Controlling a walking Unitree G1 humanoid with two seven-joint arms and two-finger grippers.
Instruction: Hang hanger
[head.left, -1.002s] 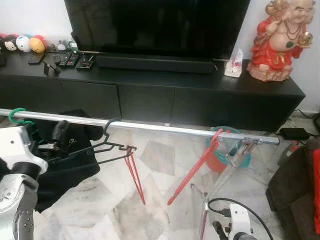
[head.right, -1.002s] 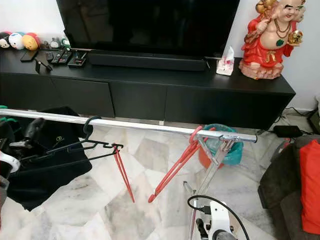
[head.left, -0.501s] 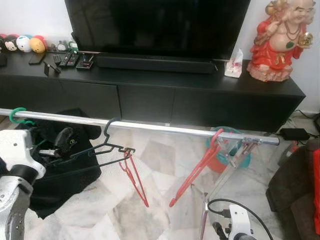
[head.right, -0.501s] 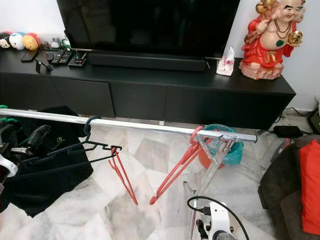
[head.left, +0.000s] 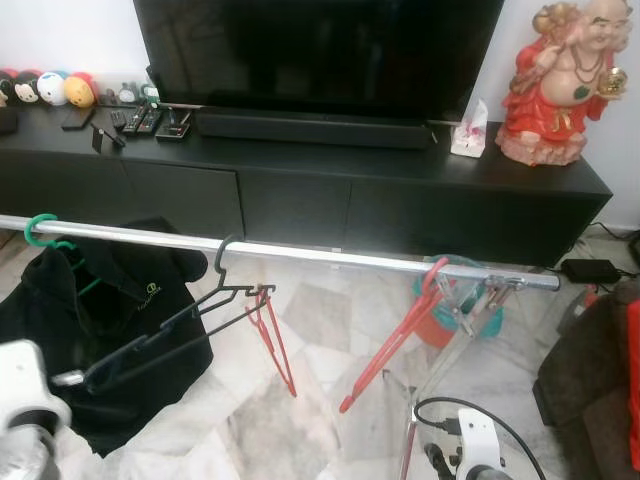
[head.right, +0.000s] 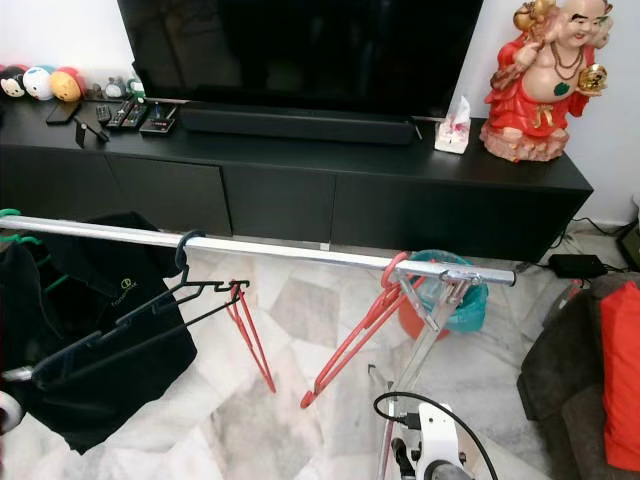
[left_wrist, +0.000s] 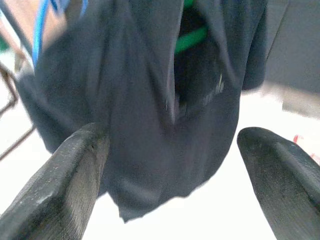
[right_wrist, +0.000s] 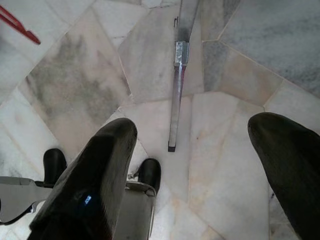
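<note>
Left eye view has the silver rail running across the room in front of the low black TV table. A black hanger hangs from it by its hook, left of the middle, tilted so that its long bar slopes down toward the robot's left. A thin red hanger dangles from the black hanger's right end, not from the rail itself. Further right a second red hanger hooks over the rail beside the rack's folding leg, with a teal and orange bucket behind it. At the far left a green hanger carries a black hooded top that droops toward the marble floor.

The left hand has nothing in it; its two black fingers stand wide apart, looking at the black top and a strip of green hanger. The left arm's white housing sits low at the corner, just below the black hanger's lower end, and whether they touch I cannot tell. The right hand hangs idle over the floor tiles, fingers spread and empty, above the rack's metal foot.

On the table sit a large dark television, a red statue, remotes and round plush toys.
</note>
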